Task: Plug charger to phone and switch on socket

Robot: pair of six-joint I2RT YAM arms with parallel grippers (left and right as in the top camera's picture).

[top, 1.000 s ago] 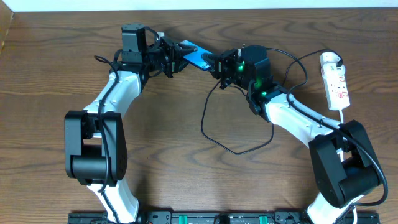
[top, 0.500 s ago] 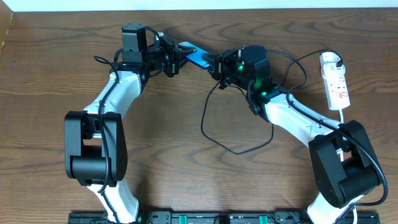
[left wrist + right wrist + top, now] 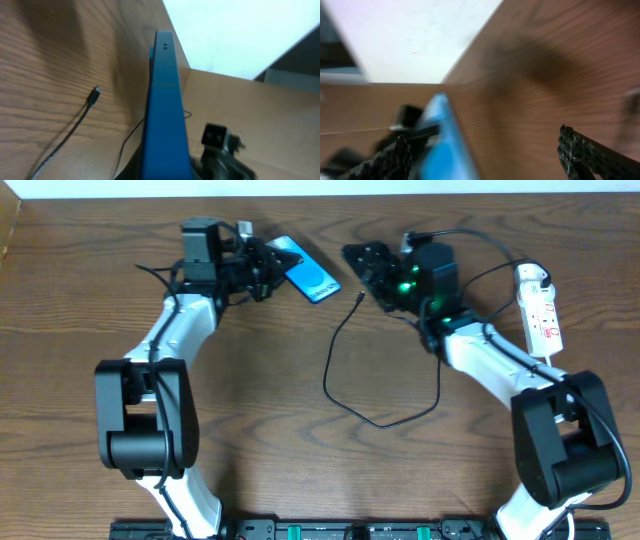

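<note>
The phone (image 3: 308, 273), with its blue screen, is held tilted off the table at its left end by my left gripper (image 3: 266, 268), which is shut on it. In the left wrist view its blue edge (image 3: 164, 100) runs straight away from me. My right gripper (image 3: 364, 266) stands open to the right of the phone, nothing between its fingers (image 3: 584, 156). The phone (image 3: 441, 136) shows blurred at the left of the right wrist view. The charger's black tip (image 3: 359, 297) (image 3: 95, 94) lies on the table, apart from the phone. Its cable (image 3: 345, 395) loops across the table toward the socket (image 3: 541, 316).
A white plug (image 3: 531, 277) sits at the far end of the socket, at the table's right side. The table's far edge (image 3: 330, 194) runs close behind both grippers. The cable's loop lies between the two arms.
My right gripper has opened and pulled back to the right, away from the phone. The charger's tip now lies loose on the table. My left gripper has drawn the phone a little left.
</note>
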